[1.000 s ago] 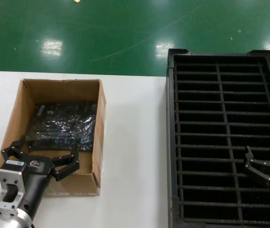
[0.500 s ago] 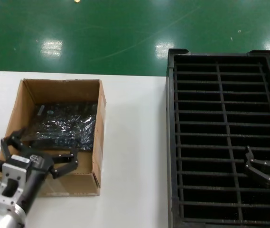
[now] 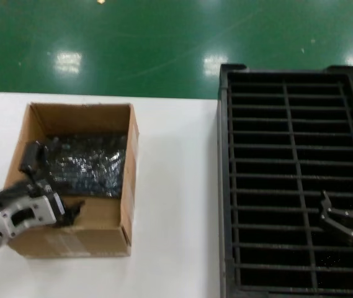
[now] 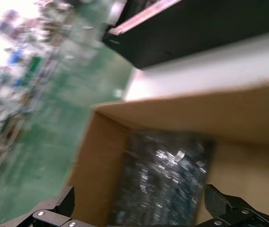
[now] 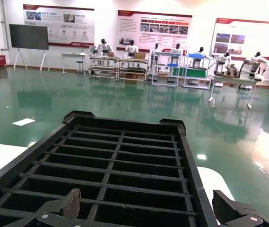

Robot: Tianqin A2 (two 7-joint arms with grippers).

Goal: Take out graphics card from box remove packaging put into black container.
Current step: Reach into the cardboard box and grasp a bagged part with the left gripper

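Inside the box, the left gripper has its fingers spread wide around nothing, poised over the shiny dark bagged cards on the carton's floor. Well to the right, the right gripper hangs open and empty over the near right slots of the black container.
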